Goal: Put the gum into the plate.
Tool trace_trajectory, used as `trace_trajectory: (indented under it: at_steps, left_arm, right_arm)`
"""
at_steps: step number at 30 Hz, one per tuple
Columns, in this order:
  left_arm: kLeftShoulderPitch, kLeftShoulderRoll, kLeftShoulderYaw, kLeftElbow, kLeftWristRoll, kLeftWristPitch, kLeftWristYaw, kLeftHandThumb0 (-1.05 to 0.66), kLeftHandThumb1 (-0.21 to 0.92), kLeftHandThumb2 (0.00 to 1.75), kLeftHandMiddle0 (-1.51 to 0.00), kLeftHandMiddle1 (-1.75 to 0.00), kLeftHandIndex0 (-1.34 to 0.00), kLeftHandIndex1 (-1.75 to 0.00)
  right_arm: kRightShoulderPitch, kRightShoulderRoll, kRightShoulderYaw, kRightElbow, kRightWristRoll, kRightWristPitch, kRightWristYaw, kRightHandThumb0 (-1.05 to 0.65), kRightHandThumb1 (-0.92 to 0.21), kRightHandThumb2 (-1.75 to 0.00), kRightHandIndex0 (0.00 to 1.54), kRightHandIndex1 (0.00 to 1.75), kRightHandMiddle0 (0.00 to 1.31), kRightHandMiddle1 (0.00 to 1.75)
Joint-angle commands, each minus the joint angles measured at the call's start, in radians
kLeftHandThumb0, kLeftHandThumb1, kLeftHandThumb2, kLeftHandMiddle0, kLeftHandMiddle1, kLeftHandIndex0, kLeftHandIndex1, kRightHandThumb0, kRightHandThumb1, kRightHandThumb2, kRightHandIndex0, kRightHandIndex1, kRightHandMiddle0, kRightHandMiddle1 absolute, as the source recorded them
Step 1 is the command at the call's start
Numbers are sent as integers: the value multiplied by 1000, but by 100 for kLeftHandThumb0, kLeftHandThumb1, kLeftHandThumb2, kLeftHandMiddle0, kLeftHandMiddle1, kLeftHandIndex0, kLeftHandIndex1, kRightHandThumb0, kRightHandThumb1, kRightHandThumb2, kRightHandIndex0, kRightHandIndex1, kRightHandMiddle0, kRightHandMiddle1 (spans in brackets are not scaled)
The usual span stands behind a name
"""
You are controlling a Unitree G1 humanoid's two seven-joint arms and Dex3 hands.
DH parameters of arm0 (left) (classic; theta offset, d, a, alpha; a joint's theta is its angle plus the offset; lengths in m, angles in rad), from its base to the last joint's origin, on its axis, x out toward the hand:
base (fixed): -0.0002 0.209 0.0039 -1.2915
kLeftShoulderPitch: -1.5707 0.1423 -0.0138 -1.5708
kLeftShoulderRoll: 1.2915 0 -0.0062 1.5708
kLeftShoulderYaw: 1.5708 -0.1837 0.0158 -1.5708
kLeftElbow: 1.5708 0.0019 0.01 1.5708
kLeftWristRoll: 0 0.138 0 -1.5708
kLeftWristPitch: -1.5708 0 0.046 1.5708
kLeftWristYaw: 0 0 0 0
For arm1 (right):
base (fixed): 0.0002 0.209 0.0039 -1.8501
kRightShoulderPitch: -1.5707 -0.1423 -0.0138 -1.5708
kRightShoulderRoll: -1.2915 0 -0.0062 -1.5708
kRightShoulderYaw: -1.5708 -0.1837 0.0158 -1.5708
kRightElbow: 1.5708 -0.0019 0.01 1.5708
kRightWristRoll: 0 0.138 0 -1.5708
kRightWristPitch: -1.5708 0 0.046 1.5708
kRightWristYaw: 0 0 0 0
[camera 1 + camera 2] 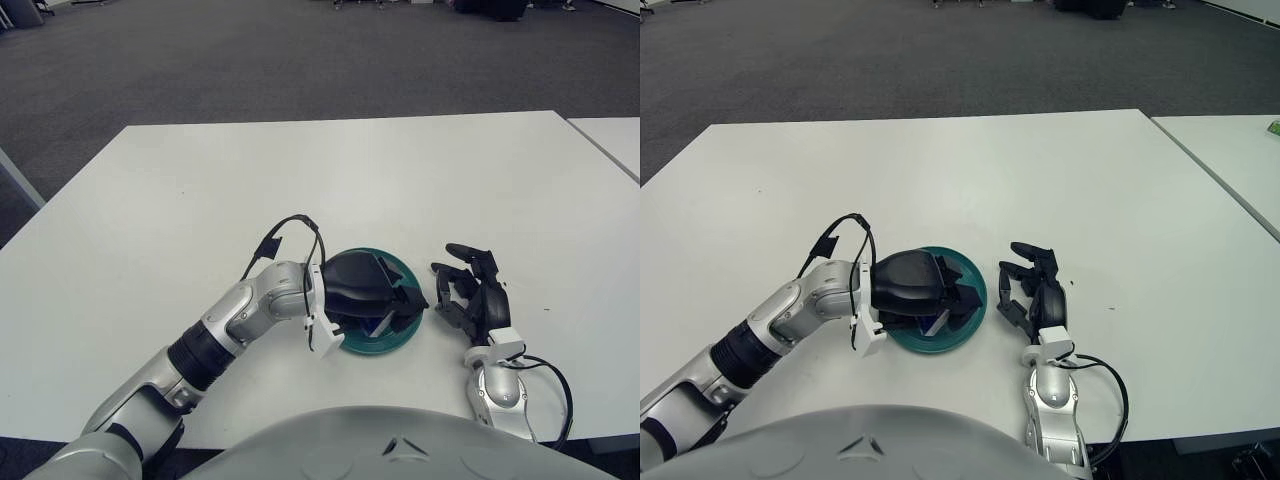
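Observation:
A dark green plate (405,340) sits on the white table (330,180) near its front edge. My left hand (375,295) reaches in from the left and hangs low over the plate, covering most of it. Its fingers are curled around the gum (378,325), a small blue and white pack that peeks out under the palm, just above the plate's inside. The gum also shows in the right eye view (935,322). My right hand (470,295) shows just right of the plate, fingers spread and holding nothing.
A second white table (610,140) adjoins at the right, with a narrow gap between. A small green object (1274,127) lies on it at the far right. Grey carpet lies beyond the table's far edge.

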Motion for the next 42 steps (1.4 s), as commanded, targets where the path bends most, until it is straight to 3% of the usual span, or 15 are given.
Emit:
trace_trajectory:
  at_steps: [1,13,15,16,19,20,21,23,26,30,35,42]
  left_arm:
    - [-14,-2,-2,44,56,-16,55,0,8,155,-85,-162,-55,-175]
    - [-35,-19,13,88,31,-43,60,0,7,159,-81,-172,-57,-172]
    - [-26,-19,22,84,33,-34,66,0,17,149,-73,-173,-49,-173]
    - [-22,-18,26,82,36,-30,69,0,34,125,-62,-164,-42,-174]
    - [-10,-7,29,90,70,-35,94,-1,66,82,-45,-155,-25,-174]
    - [-8,-3,28,93,86,-37,103,-21,70,76,-35,-136,-16,-153]
    - [-9,2,25,88,108,-31,103,-28,71,76,-32,-129,-13,-145]
    - [-14,11,23,75,133,-16,90,-53,82,64,-26,-79,-5,-105]
    - [-21,9,28,54,123,5,59,-68,89,58,-23,-48,-2,-80]
    - [-47,-7,44,10,17,59,-36,-84,91,54,-17,-29,0,-56]
    - [-40,13,42,64,-70,13,-40,-101,92,50,-4,-8,0,-17]
    - [-52,29,40,113,-147,-18,-78,-104,92,43,0,-1,0,-1]
  right_arm:
    - [40,7,4,122,-8,67,-5,-39,-71,-87,48,78,13,117]
    - [35,1,7,143,-6,54,0,-42,-72,-85,46,76,11,115]
    - [34,0,6,146,-3,55,2,-43,-72,-85,46,76,10,114]
    - [33,0,6,146,-1,55,3,-43,-73,-83,45,76,9,114]
    - [32,-2,5,144,2,55,7,-44,-74,-82,43,76,8,113]
    - [31,-2,5,143,3,55,8,-44,-76,-80,41,76,7,113]
    - [31,-3,5,143,5,52,11,-45,-76,-79,41,76,6,113]
    - [30,-3,6,144,7,46,15,-47,-80,-75,37,73,4,113]
    - [29,-3,6,144,6,43,16,-48,-83,-71,35,70,2,112]
    - [34,-3,10,128,-9,53,10,-49,-88,-67,34,67,1,110]
    - [45,-11,19,113,-38,56,1,-51,-92,-70,31,64,0,112]
    - [43,-26,29,108,-108,64,-33,-56,-92,-78,31,56,0,115]
